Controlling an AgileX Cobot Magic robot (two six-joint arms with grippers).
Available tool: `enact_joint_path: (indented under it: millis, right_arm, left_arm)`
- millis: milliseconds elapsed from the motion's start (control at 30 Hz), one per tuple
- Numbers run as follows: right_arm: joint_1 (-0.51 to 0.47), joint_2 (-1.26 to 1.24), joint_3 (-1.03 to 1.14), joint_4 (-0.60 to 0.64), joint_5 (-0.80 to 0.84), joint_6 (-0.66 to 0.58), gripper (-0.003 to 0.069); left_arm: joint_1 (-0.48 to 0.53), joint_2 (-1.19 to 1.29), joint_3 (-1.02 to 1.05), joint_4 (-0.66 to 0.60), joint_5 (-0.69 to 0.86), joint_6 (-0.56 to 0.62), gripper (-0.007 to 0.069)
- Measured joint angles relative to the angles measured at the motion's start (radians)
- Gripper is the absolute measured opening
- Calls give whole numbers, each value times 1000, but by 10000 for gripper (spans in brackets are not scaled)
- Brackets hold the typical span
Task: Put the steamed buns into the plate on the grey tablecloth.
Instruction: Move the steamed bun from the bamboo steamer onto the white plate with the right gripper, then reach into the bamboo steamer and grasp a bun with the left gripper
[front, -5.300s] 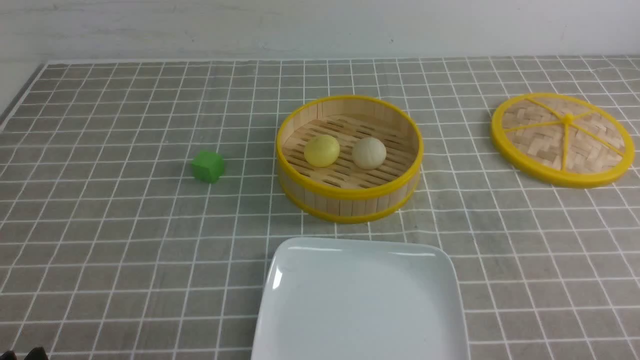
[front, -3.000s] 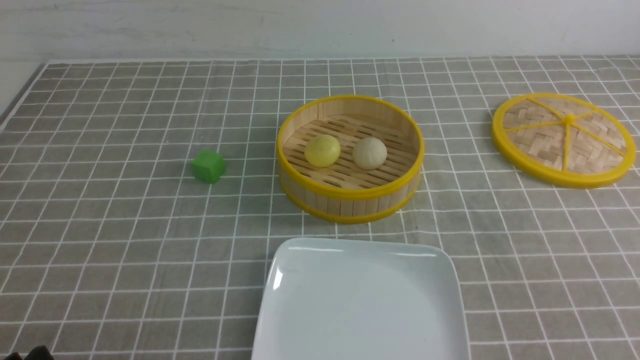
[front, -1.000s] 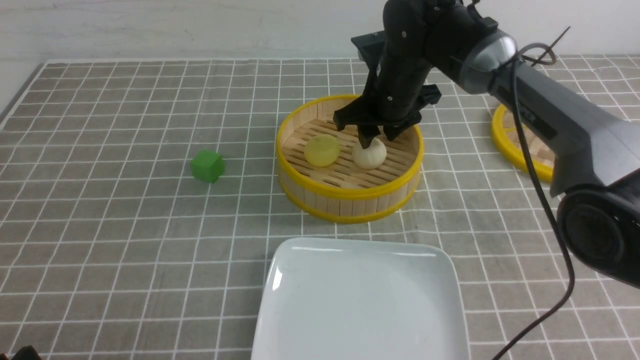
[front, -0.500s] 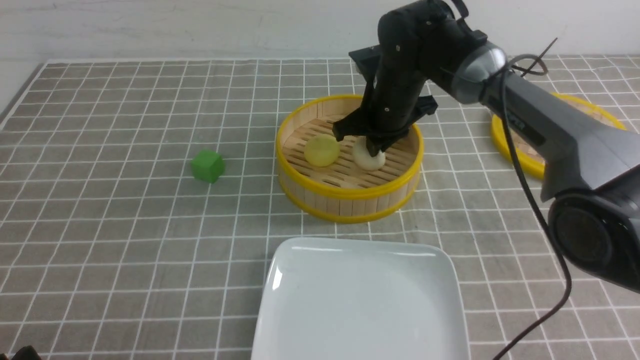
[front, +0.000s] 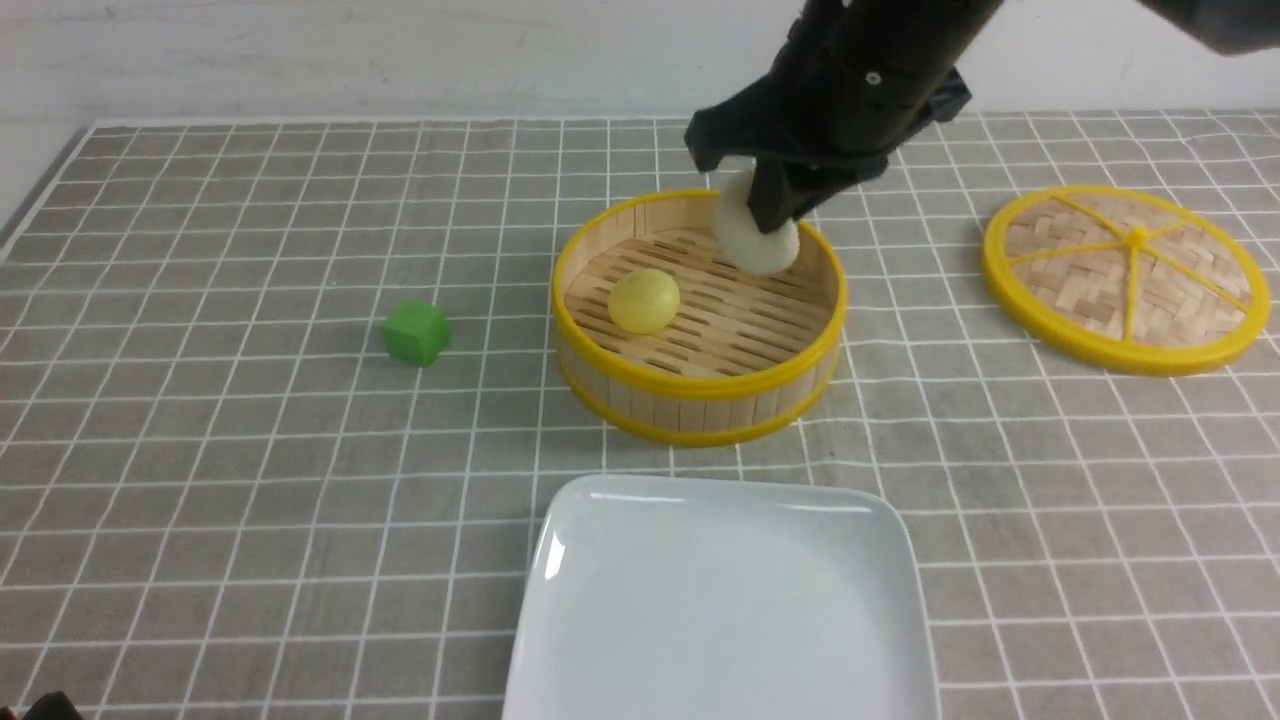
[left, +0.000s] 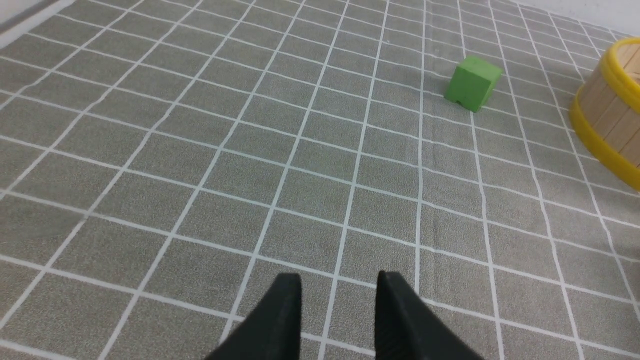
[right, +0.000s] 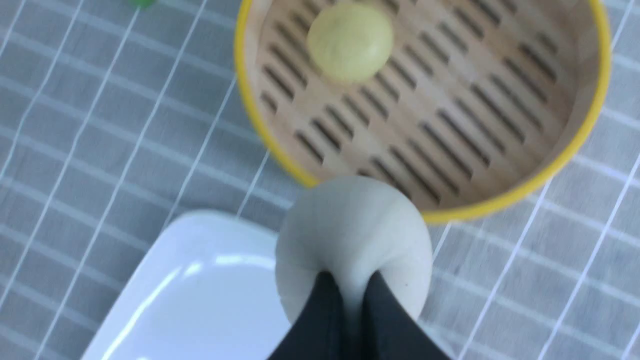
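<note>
The off-white steamed bun has risen from the bamboo steamer basket, pinched deeply by the right gripper, presumably to clear the rim toward the nearer white square plate. The left gripper stands apart, holding 0 buns; 1 yellow bun sits left in the basket.

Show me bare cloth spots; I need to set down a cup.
Bare patches: left of the glossy white square plate, and between it and the round woven lid. Crowded: the round yellow-rimmed bamboo basket, with the right gripper holding an off-white bun above.
</note>
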Motion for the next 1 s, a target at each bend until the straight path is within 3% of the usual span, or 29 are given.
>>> enact_joint_path:
  millis: [267, 400, 567, 700, 733, 767, 833, 900, 1000]
  right_arm:
    - [138, -234, 489, -4, -12, 71, 22]
    - [151, -228, 714, 19, -187, 94, 27]
    - [151, -184, 813, 28, -334, 132, 57]
    - [151, -148, 819, 33, -378, 147, 158]
    - [151, -142, 819, 33, -381, 151, 221]
    - [151, -140, 819, 33, -381, 152, 230]
    - [151, -138, 817, 33, -376, 153, 351]
    - [150, -143, 803, 31, -338, 134, 414]
    - [150, -173, 754, 5, -243, 92, 439]
  left_arm:
    - [0, 0, 0, 1, 0, 0, 240]
    - [0, 0, 0, 2, 0, 0, 240]
    - [0, 0, 0, -10, 0, -1, 240]
    - [0, 0, 0, -17, 0, -1, 240]
    - [0, 0, 0, -26, -1, -1, 240]
    - [0, 0, 0, -26, -1, -1, 240]
    - [0, 0, 0, -61, -4, -6, 240]
    - [0, 0, 0, -107, -6, -29, 240]
    - [2, 0, 0, -205, -8, -100, 240]
